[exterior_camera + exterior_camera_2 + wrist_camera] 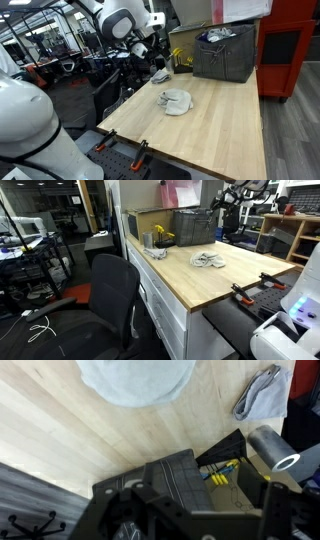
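Observation:
My gripper (222, 495) is open and empty, its two dark fingers spread wide in the wrist view. In an exterior view it (152, 50) hangs above the far left part of the wooden table (215, 125). A crumpled pale cloth (176, 101) lies near the table's middle and shows in both exterior views (208, 260). In the wrist view the pale cloth (135, 380) is at the top, apart from the fingers. A small grey rag (262, 390) lies nearer the gripper, by the table edge (160, 74).
A dark grey bin (225, 52) stands at the back of the table, also in the other exterior view (195, 226). A black office chair (110, 295) stands beside the table. A silver cylinder (272, 448) and yellow connectors (225, 470) sit at the back of the table.

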You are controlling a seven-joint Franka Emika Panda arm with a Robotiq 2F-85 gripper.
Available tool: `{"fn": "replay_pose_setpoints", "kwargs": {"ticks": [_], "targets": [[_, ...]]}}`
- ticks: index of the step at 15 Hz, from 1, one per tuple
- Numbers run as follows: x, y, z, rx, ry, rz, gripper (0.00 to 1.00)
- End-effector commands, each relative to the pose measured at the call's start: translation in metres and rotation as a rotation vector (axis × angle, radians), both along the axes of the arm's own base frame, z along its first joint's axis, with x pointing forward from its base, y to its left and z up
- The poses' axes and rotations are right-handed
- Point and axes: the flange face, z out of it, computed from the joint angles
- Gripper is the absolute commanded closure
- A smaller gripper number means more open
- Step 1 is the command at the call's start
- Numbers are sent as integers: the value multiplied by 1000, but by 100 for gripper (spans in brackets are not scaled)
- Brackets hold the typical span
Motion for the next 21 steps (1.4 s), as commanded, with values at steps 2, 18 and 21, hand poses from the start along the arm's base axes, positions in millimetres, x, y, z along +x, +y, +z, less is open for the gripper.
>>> {"fn": "replay_pose_setpoints", "kwargs": {"ticks": [2, 18, 21], "targets": [[2, -6, -32, 126, 165, -15, 0], [1, -57, -219, 418, 442, -197, 0], [-6, -68, -262, 427, 506, -262, 0]]}}
